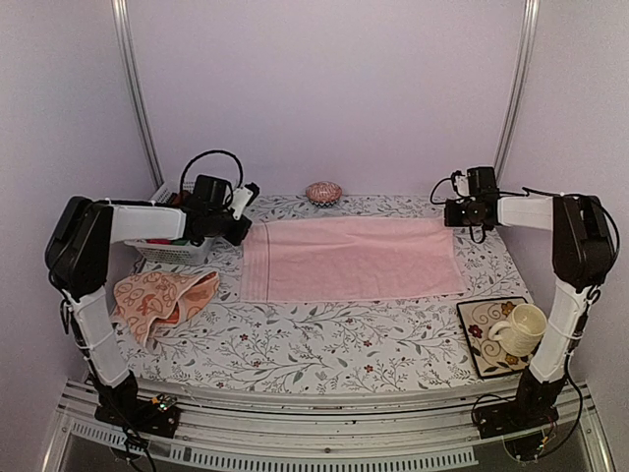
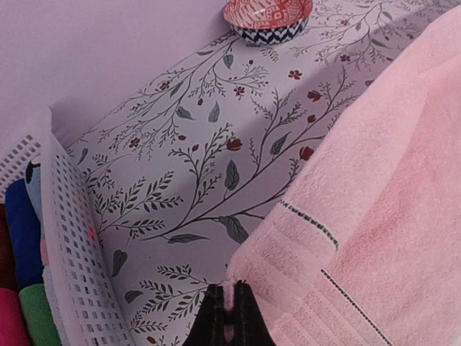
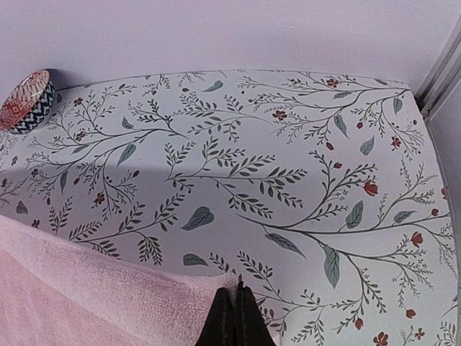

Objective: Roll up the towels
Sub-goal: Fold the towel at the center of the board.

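1. Lying crumpled at the left of the desk (image 1: 324, 344), near its front edge, is the peach towel (image 1: 162, 298) with a cream swirl pattern; nothing touches it.
2. Just behind it stands a white basket (image 1: 169, 252) (the left wrist view shows blue, green and magenta rolled cloths (image 2: 21, 231) inside).
3. The left fingers (image 1: 244, 224) sit at the far-left corner of the pink towel (image 1: 352, 258). In the wrist view they are pinched narrow, with a bit of pink hem caught between them.
4. The pink towel itself is spread across the middle of the desk with its far edge held up, its long side running left to right, not rolled.
5. A small red-patterned bowl (image 1: 323, 192) stands behind the towel by the back wall, apart from it.
6. The right fingers (image 1: 450, 214) are at the towel's far-right corner. They are pressed together, and the towel's edge runs into them.
7. At the desk's right front corner sits a square patterned plate (image 1: 479, 320) with a cream mug (image 1: 523, 327) on it, close to the pink towel's near-right corner.
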Robot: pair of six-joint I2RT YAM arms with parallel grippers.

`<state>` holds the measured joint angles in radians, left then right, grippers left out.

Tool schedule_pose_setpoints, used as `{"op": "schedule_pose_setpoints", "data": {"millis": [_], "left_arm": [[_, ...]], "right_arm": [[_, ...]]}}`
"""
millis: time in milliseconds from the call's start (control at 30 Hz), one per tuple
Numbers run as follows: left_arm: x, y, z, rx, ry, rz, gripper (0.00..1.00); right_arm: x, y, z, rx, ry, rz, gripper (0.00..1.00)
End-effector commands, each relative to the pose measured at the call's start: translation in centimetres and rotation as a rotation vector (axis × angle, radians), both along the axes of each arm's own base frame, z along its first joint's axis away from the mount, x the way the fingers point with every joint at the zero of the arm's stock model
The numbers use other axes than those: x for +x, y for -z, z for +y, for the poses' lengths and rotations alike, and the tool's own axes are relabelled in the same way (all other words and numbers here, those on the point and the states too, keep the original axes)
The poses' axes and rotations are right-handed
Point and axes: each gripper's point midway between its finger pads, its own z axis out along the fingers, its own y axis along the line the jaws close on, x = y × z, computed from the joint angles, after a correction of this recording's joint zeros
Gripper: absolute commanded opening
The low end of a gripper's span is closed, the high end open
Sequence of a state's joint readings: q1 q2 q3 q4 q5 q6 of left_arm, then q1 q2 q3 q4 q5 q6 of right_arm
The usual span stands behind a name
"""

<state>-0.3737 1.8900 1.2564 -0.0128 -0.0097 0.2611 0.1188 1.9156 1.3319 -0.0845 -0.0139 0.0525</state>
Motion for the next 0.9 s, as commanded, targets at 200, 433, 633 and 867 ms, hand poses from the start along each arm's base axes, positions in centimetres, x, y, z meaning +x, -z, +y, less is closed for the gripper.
{"op": "schedule_pose_setpoints", "data": {"millis": [200, 433, 633, 867], "left_arm": [[-1.5, -0.9, 0.3, 0.009, 0.014, -0.029, 0.00], [-2.0, -0.9, 0.1, -0.004, 0.020, -0.011, 0.00], [-2.7, -1.7, 0.1, -0.028, 0.022, -0.006, 0.00], [-4.2, -1.9, -0.2, -0.040, 0.028, 0.021, 0.00]], "right_arm": [[-2.0, -1.1, -2.4, -0.023, 0.037, 0.021, 0.01], [-2.8, -0.7, -2.6, -0.013, 0.029, 0.046, 0.01], [-3.4, -0.4, -2.1, 0.006, 0.011, 0.074, 0.01], [-4.2, -0.8, -1.8, 0.022, -0.006, 0.093, 0.01]]}}
